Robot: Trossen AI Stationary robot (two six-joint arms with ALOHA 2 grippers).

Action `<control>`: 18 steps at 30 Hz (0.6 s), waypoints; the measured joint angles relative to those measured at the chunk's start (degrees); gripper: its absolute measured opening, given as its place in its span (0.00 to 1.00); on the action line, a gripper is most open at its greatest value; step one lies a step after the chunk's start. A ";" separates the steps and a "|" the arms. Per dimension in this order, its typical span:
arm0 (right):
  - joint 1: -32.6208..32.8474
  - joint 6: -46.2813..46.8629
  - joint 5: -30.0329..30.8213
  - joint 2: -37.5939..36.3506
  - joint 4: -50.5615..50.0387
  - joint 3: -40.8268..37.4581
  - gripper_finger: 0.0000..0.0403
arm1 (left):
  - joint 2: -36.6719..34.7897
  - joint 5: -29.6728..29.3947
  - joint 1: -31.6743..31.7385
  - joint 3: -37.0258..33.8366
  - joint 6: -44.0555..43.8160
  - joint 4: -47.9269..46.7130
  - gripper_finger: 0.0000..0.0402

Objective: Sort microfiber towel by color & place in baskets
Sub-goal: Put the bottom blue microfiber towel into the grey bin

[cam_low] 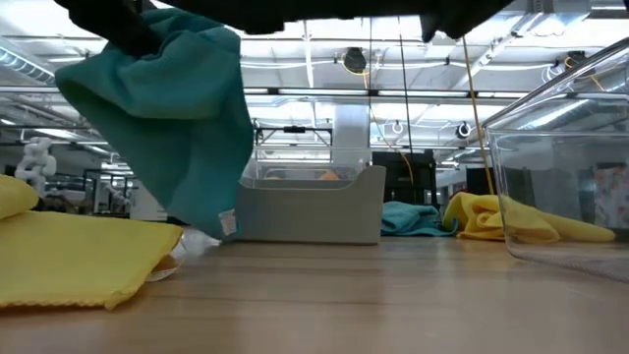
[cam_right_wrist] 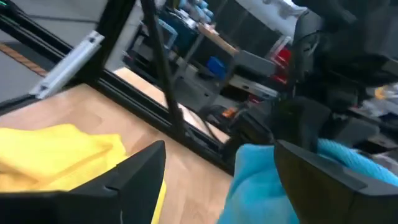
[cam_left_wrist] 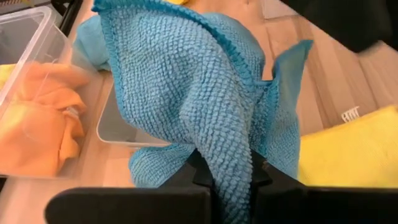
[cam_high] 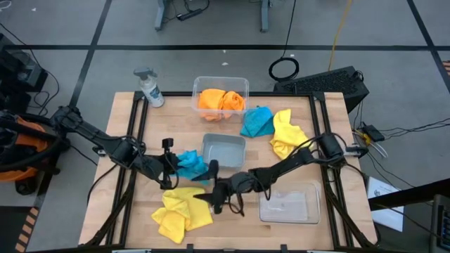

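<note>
My left gripper is shut on a turquoise towel, held up just left of the small greyish basket. My right gripper stands open beside it, between that towel and a yellow towel lying rumpled near the front edge. Its fingers have nothing between them. Orange towels lie in a clear basket at the far edge. A second turquoise towel and a second yellow towel lie on the table to the right of that basket. My left gripper pinches a bunched fold of the turquoise towel between its two fingers, coming slanting down from the table's left. The cloth hangs slack below the gripper. Its lower corner is close to the tabletop; whether it touches I cannot tell.
A larger clear basket stands at the front right. A spray bottle stands at the far left corner. Black frame rails run along both sides of the table. Bare wood shows in the middle near the front.
</note>
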 joint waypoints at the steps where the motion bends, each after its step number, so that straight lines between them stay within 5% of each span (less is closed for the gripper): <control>1: 0.21 -0.48 2.22 0.69 -0.40 1.05 0.72 | 0.25 -0.01 -0.01 0.00 0.26 0.66 0.06; 7: 0.50 1.38 22.56 1.23 -8.86 3.32 0.71 | 2.04 -0.01 -1.40 -0.02 1.64 2.48 0.06; 15: 5.72 2.09 35.09 -3.89 -23.44 3.33 0.71 | 2.29 -1.05 -3.82 -0.07 1.85 2.46 0.07; 18: 5.93 6.38 34.91 -4.60 -29.55 3.28 0.71 | 2.29 -2.86 -4.48 -0.07 3.31 2.94 0.07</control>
